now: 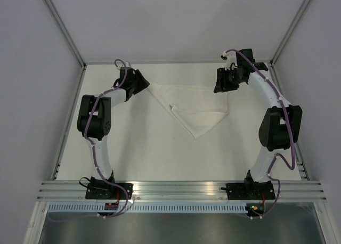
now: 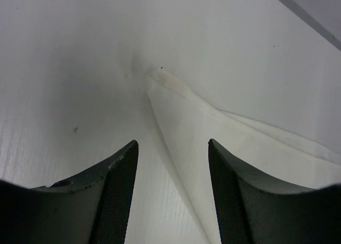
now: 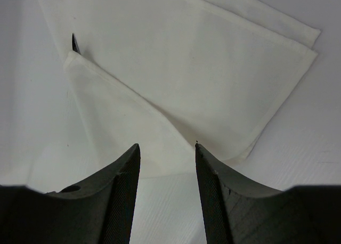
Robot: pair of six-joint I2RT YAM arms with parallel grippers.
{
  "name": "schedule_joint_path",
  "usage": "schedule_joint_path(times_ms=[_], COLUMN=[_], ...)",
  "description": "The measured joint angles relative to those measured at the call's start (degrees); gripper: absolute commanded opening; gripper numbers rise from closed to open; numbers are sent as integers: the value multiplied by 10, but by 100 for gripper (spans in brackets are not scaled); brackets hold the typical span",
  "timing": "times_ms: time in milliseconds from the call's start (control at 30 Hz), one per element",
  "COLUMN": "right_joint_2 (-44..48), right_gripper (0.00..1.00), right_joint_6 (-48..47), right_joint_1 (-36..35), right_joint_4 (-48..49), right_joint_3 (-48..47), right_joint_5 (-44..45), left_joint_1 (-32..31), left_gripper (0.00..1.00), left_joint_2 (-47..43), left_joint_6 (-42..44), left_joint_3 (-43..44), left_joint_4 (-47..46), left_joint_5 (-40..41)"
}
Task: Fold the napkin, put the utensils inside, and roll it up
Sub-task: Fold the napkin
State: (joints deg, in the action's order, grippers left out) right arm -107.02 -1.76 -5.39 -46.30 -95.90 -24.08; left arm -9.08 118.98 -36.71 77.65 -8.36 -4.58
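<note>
The white napkin point(image 1: 194, 108) lies folded as a triangle at the back middle of the table, point toward me, with a smaller flap folded over its middle. My left gripper point(image 1: 144, 85) is open and empty just above the napkin's left corner point(image 2: 162, 79), its fingers point(image 2: 120, 169) either side of the cloth's edge. My right gripper point(image 1: 220, 87) is open and empty over the napkin's right corner point(image 3: 202, 68). Of the knife only a dark pointed tip point(image 3: 74, 43) shows, poking out from under the flap point(image 3: 122, 121); the rest is hidden.
The pale tabletop point(image 1: 133, 148) is bounded by aluminium rails at the left point(image 1: 69, 121), right and front point(image 1: 181, 188). White walls close in the back and sides. Both arms' elbows stand at mid-table near the side edges.
</note>
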Motion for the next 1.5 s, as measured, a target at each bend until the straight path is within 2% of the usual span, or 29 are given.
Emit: schedule_joint_path(times_ms=[367,467,900,1333,1500], right_joint_2=[-9,-9,-9,-9,-9], right_gripper=[51,51,51,50,50], right_joint_6=[0,0,0,-4,-6], right_joint_1=[-4,-4,-6,-19,-23], right_joint_4=[0,0,0,0,0], right_joint_3=[0,0,0,0,0], right_joint_5=[0,0,1,7,7], left_joint_1=[1,1,8,42,47], left_gripper=[51,45,3,2,2], left_joint_2=[80,85,89,59,31], left_joint_6=[0,0,-2,-4,-4], left_joint_3=[90,92,97,21,-44], left_joint_4=[45,52,59,-7,-73], left_joint_5=[-6,-6,-5,-35,-67])
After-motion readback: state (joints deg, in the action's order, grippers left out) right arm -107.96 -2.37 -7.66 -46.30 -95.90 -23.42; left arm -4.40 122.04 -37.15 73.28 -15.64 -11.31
